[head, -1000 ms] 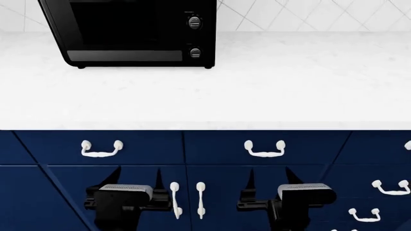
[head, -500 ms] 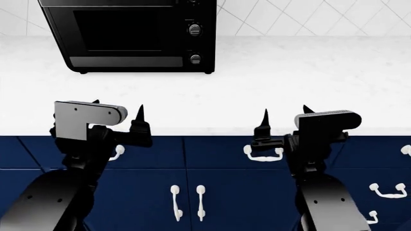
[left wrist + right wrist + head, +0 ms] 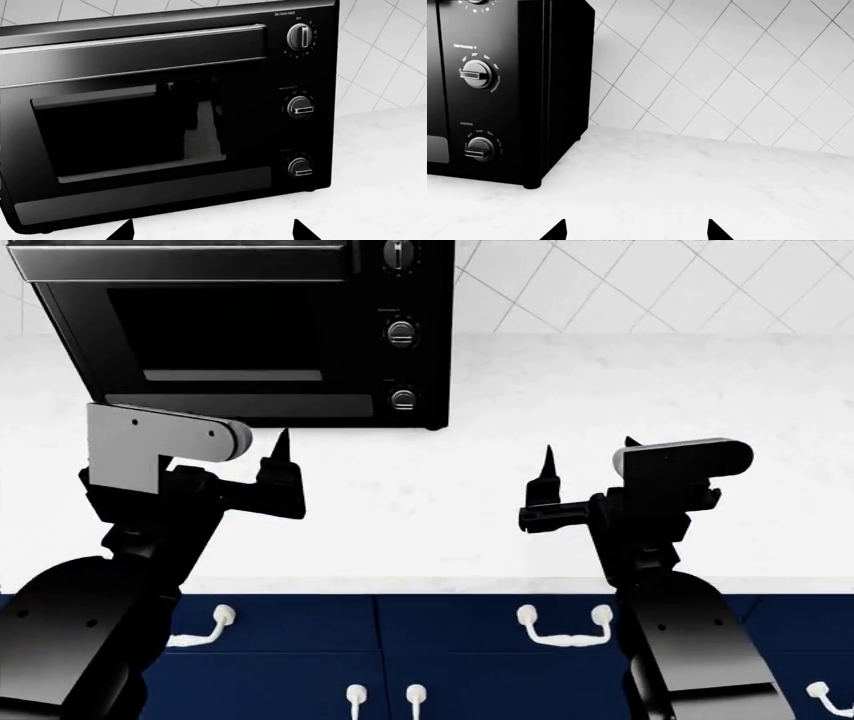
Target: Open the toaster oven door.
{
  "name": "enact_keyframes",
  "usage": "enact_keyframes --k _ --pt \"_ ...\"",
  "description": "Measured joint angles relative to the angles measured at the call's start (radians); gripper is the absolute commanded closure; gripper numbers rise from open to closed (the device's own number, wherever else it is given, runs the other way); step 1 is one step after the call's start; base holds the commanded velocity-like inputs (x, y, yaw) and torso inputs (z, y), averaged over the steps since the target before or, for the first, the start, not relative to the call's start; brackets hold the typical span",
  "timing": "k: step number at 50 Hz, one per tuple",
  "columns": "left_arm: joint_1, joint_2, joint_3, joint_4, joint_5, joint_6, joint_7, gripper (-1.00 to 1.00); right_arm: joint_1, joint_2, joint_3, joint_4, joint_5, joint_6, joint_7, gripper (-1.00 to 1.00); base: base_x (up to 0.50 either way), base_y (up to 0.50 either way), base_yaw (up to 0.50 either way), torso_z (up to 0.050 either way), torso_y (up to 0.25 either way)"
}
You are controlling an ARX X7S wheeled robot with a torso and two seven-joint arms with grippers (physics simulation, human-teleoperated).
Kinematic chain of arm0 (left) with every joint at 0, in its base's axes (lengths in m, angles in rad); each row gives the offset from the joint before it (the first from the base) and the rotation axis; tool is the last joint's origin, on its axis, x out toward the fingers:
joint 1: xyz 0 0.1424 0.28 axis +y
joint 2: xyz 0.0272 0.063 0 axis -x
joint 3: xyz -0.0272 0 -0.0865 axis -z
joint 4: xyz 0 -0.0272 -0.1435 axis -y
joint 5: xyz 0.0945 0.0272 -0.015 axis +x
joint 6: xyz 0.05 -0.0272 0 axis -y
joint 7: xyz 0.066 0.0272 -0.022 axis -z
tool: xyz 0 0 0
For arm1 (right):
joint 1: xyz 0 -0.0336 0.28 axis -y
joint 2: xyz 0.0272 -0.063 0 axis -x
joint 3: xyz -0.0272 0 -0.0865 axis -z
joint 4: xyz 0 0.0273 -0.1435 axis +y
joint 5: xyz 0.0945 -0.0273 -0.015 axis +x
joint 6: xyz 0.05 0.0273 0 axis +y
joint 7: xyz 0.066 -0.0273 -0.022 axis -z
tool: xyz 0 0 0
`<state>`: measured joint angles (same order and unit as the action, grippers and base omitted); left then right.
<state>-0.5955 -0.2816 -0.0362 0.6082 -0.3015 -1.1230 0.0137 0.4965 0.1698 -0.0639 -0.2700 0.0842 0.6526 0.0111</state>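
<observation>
The glossy black toaster oven (image 3: pixel 267 330) stands at the back left of the white counter, with three knobs (image 3: pixel 399 332) in a column on its right side. Its door (image 3: pixel 133 125) is shut, with the silver bar handle (image 3: pixel 133 42) along its top edge. My left gripper (image 3: pixel 234 440) is open and empty, over the counter just in front of the oven's lower edge; its tips show in the left wrist view (image 3: pixel 211 225). My right gripper (image 3: pixel 589 448) is open and empty, over the counter to the right of the oven (image 3: pixel 507 90); its tips show in the right wrist view (image 3: pixel 636 225).
The white marble counter (image 3: pixel 641 390) runs to a tiled wall (image 3: pixel 641 280) behind. Below the counter's front edge are blue cabinet fronts (image 3: pixel 441 660) with white handles (image 3: pixel 566 625).
Both arms have risen from in front of the blue cabinets to above the counter and moved toward the oven. The oven now looks larger and lower in the head view.
</observation>
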Motion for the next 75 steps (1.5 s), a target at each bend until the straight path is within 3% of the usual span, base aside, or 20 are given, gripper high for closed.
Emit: enact_keyframes --k 12,19,25,34,43,57,75 --pt "-0.009 -0.018 0.020 0.005 -0.002 -0.009 0.001 -1.00 0.001 0.003 -0.001 0.011 0.013 -0.004 0.002 -1.00 0.38 0.00 0.00 0.000 0.000" --pt "-0.032 -0.078 0.097 0.010 0.028 -0.007 0.009 -1.00 0.001 0.003 0.000 0.020 0.022 -0.009 0.004 -1.00 0.16 0.00 0.00 0.000 0.002" --pt "-0.130 -0.227 0.271 0.023 0.100 -0.009 0.060 -1.00 -0.002 0.004 0.000 0.029 0.030 -0.017 0.003 -1.00 0.00 0.00 0.00 0.000 0.000" --pt "-0.366 -0.476 0.634 0.010 0.277 0.046 0.217 -1.00 -0.006 0.002 -0.003 0.040 0.042 -0.031 0.002 -1.00 0.00 0.00 0.00 0.000 0.000" --pt "-0.572 -0.605 0.908 -0.084 0.456 0.174 0.368 -1.00 -0.012 0.002 -0.004 0.050 0.055 -0.044 0.000 -1.00 0.00 0.00 0.00 0.000 0.000" --pt "-0.769 -0.614 1.114 -0.306 0.611 0.362 0.478 -1.00 -0.015 0.005 -0.009 0.065 0.068 -0.057 0.002 -1.00 0.00 0.00 0.00 0.000 0.000" --pt "-0.890 -0.509 1.248 -0.596 0.730 0.502 0.495 -1.00 -0.007 0.014 -0.020 0.085 0.077 -0.067 0.005 -1.00 0.00 0.00 0.00 0.000 0.000"
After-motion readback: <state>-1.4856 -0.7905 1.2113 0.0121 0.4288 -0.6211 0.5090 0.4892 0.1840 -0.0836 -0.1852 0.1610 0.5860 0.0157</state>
